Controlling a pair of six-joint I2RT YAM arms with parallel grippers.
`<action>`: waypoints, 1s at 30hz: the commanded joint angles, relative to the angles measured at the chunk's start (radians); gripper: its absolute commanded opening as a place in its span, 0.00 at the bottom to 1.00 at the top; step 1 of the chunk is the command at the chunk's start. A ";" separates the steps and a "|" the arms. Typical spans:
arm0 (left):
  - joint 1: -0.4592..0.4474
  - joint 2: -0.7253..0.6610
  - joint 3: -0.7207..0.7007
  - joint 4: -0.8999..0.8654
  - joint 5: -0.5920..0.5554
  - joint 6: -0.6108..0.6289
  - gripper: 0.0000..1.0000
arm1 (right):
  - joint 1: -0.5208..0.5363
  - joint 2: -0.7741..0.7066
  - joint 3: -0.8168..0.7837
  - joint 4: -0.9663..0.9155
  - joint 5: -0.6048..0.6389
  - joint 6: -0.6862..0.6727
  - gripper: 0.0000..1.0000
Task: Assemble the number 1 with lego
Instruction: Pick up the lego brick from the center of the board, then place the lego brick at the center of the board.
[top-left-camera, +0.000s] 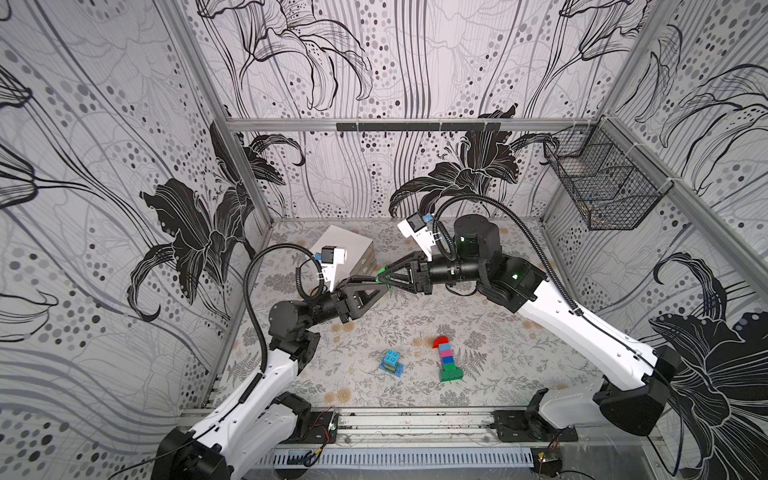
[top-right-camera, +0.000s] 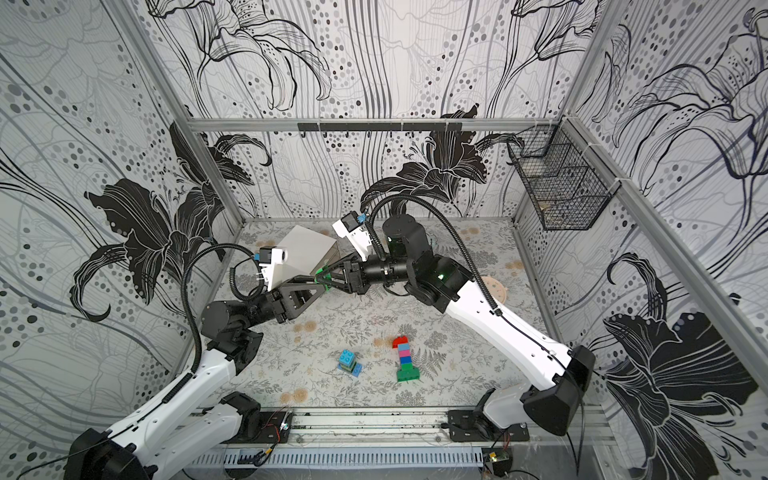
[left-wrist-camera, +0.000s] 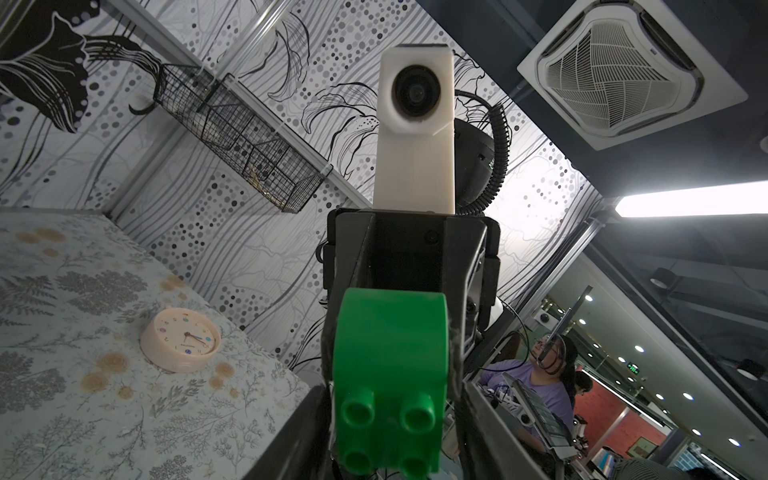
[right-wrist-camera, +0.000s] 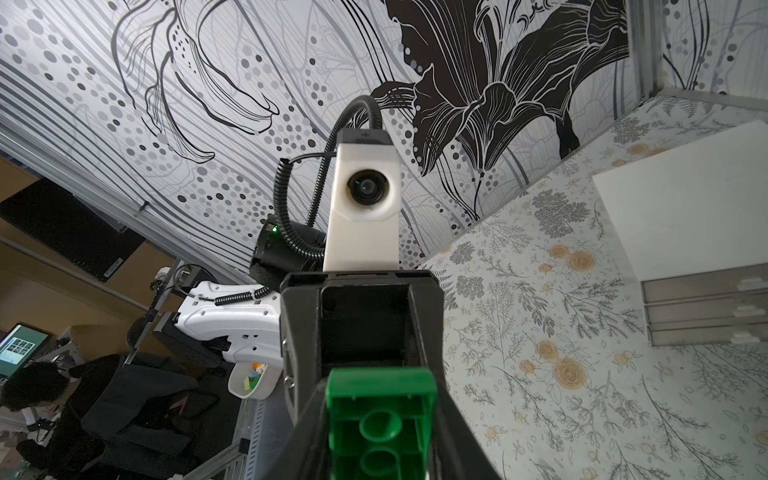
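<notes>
A green lego brick (top-left-camera: 383, 277) (top-right-camera: 322, 276) hangs in mid-air above the back of the table, between the tips of both arms. My left gripper (top-left-camera: 377, 282) (left-wrist-camera: 392, 399) is closing on its studded end (left-wrist-camera: 390, 357). My right gripper (top-left-camera: 388, 277) (right-wrist-camera: 380, 440) is shut on the other end, and the brick's hollow underside (right-wrist-camera: 380, 395) faces that wrist camera. A lego column (top-left-camera: 446, 359) (top-right-camera: 405, 360) lies on the table, from red at the top through light blue, pink and blue to a green base. A small blue lego stack (top-left-camera: 391, 363) (top-right-camera: 349, 362) sits to its left.
A white drawer box (top-left-camera: 347, 249) stands at the back left, just behind the grippers. A round cream clock (left-wrist-camera: 180, 340) (top-right-camera: 494, 289) lies at the right behind the right arm. A wire basket (top-left-camera: 602, 183) hangs on the right wall.
</notes>
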 joint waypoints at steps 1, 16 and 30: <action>-0.002 -0.006 0.004 0.022 -0.008 0.015 0.43 | 0.005 -0.001 -0.013 0.028 -0.009 0.003 0.24; -0.002 -0.129 0.127 -0.820 -0.047 0.523 0.10 | -0.011 -0.128 -0.041 -0.176 0.273 -0.113 0.68; -0.162 -0.051 0.478 -1.930 -0.241 1.695 0.00 | -0.061 -0.320 -0.241 -0.454 0.571 -0.094 0.65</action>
